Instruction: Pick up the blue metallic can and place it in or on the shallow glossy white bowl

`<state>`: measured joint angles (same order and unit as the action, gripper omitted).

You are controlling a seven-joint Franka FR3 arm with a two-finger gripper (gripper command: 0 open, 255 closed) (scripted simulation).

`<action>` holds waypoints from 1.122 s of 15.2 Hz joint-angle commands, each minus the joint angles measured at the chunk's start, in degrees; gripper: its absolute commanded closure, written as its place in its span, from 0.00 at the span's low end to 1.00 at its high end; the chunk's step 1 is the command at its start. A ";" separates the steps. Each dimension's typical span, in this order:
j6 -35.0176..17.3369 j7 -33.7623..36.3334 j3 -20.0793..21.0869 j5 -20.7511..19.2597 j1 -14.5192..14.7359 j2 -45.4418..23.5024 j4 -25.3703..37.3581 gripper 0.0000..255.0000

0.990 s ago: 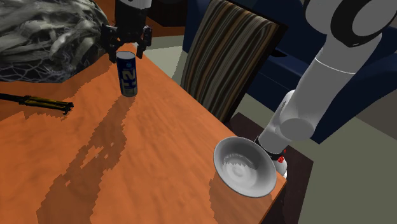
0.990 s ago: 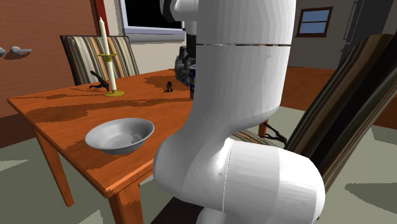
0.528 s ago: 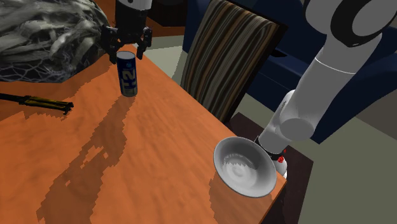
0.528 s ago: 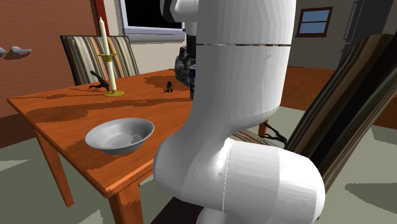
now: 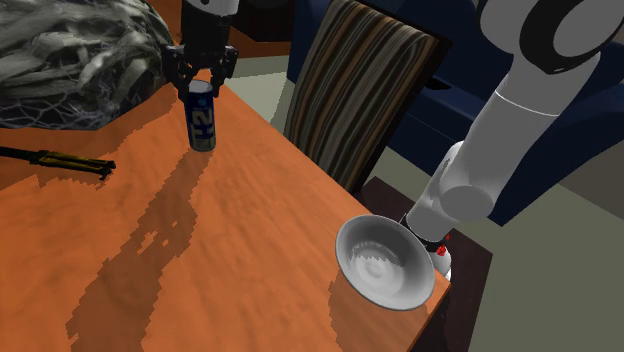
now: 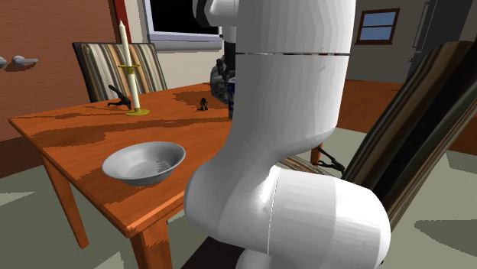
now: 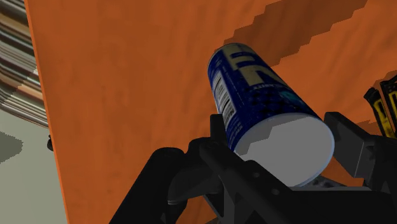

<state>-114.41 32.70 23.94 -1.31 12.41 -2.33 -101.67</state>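
The shallow white bowl (image 5: 385, 262) is seen empty at the near edge of the tabletop (image 5: 250, 200), while well beyond it the blue can (image 5: 203, 118), upright on that surface, is clamped near its top by the jaws, so lifting, carrying and placing are judged undone.

blue can (image 6: 231, 92): mostly behind the white arm (image 6: 294, 99), second exterior view
yellow-and-black tool (image 7: 383, 102): cut by the wrist view's edge
woven heap (image 5: 70, 60): cropped, shoulder view
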 commanded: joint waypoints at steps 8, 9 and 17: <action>4.60 -0.01 0.06 0.02 0.07 -0.07 4.64 1.00; 5.39 0.01 0.07 0.00 0.09 -0.13 5.48 1.00; 11.85 0.26 0.24 -0.48 0.33 -1.20 12.92 1.00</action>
<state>-103.35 32.88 24.13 -1.78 12.70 -3.56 -89.51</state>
